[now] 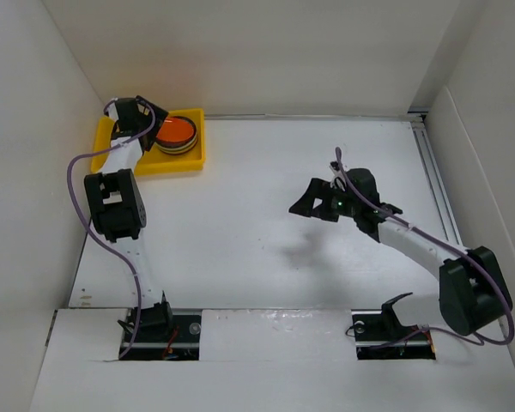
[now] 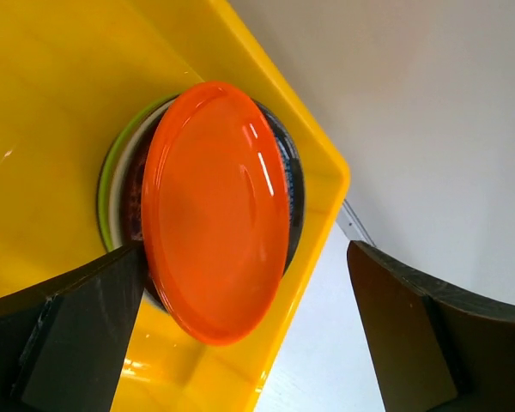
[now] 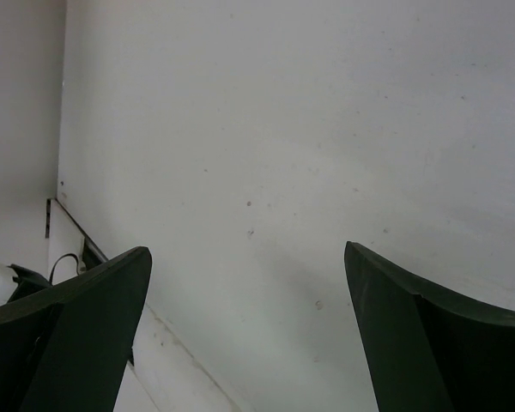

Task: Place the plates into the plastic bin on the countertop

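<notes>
Now the plates (image 1: 177, 135) sit stacked inside the plastic bin (image 1: 189, 161), smooth yellow with a raised rim, at the tabletop's far left corner. A glossy orange plate (image 2: 216, 210) lies topmost, with a lime green rim (image 2: 110, 180) showing beneath. The left gripper (image 1: 150, 127) hovers over the stack, jaws spread wide, grasping nothing. The right gripper (image 1: 312, 204) hangs above the flat white countertop (image 1: 240, 240), well apart from the bin, jaws likewise parted and empty.

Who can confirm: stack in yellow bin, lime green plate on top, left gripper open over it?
Top plate is orange, not lime green, per the left wrist view. Rest holds: stack in the yellow bin, left gripper open over it.
</notes>
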Controlling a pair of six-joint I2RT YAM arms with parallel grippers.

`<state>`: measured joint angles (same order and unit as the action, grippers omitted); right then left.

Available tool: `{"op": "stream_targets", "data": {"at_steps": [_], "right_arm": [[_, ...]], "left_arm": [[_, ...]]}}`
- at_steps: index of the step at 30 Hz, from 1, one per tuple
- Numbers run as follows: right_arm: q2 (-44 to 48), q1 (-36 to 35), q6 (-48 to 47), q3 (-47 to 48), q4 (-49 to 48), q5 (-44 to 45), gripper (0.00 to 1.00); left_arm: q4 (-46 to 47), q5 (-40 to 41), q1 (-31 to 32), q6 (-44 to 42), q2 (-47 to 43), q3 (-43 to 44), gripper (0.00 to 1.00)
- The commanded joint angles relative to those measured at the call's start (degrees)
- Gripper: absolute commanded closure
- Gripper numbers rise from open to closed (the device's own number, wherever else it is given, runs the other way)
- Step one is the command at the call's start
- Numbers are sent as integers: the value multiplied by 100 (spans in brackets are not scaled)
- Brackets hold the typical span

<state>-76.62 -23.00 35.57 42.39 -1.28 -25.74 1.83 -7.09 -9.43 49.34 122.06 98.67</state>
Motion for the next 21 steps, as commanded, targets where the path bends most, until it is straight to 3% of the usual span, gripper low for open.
{"op": "stream_targets", "data": {"at_steps": [1,4,6,12,14,18,21], "right_arm": [[357,-239,-163,322,179,208,0],[498,-397,-357,585,829,727,0],[753,-485,-560,639,1120,1251,0],[1577,-652,-823,999,2157,1800,0],[1868,-809,-877,1156,2490,2150,0],[2694,-1171,-991,1542,3246,3082,0],[2994,-1373,-1148,2034,3869,3566,0]], "left_arm": [[-854,409,-15,-118,-727,608,0],[-2127,893,-15,-232,-727,1293,0],[-2327,1069,-15,-380,-780,1409,0],[-3065,474,-15,-653,-929,1277,0],[-3013,393,64,-707,-1279,597,0],[-2390,471,660,-1118,-3112,-970,0],[-2502,1199,1626,-1392,-3994,-1777,0]]}}
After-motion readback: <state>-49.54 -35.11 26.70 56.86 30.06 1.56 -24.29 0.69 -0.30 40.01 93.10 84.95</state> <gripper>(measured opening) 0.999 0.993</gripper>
